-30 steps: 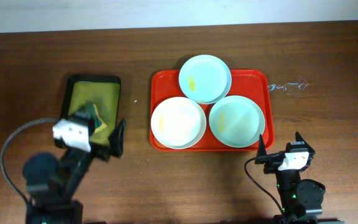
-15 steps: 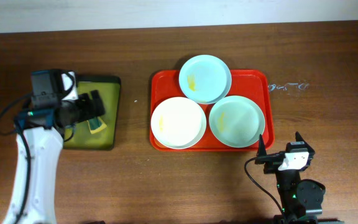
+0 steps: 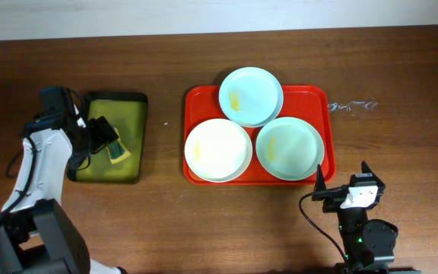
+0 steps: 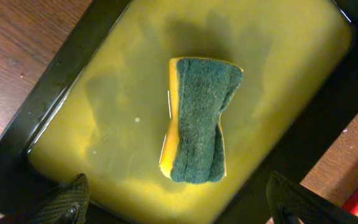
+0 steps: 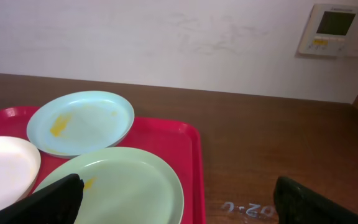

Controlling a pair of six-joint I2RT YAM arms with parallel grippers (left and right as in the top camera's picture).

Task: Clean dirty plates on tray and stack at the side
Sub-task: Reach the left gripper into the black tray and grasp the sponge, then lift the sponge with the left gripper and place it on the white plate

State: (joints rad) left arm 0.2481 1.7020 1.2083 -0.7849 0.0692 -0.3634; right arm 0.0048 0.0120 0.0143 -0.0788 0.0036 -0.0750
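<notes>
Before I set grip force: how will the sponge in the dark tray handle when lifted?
The sponge is pinched at its waist, so probably soft and squashy. It sits in what seems liquid in the dark tray, so likely soaked, heavier, drippy.

We find a dark brown, wood-grain worktop, evenly lit, with faint white scribbled marks on its right part. Behind it we note a plain off-white wall carrying a small pale control panel with a display.
</notes>
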